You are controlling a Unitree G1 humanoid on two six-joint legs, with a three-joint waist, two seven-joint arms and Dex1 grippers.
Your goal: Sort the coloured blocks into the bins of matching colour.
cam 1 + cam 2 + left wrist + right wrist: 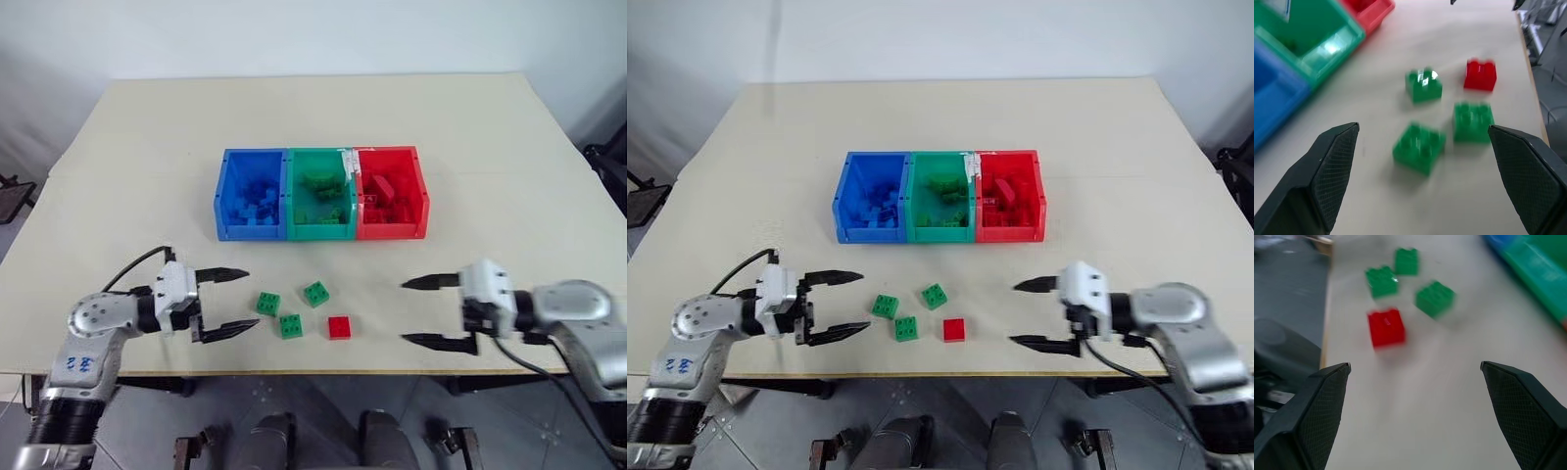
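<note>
Three green blocks (268, 304) (291, 326) (315, 293) and one red block (339, 327) lie loose on the table near its front edge. Behind them stand the joined bins: blue (252, 194), green (320, 194) and red (391, 192), each holding blocks of its own colour. My left gripper (225, 303) is open, just left of the green blocks and pointing at them. My right gripper (431, 311) is open too, to the right of the red block with bare table between. The wrist views show the red block (1480, 75) (1386, 327) and the green blocks beyond empty fingers.
The beige table (313, 117) stretches wide behind and beside the bins. Its front edge (294, 370) runs just below the loose blocks and both grippers. Dark objects stand off the table at the far left (12, 194) and far right (609, 162).
</note>
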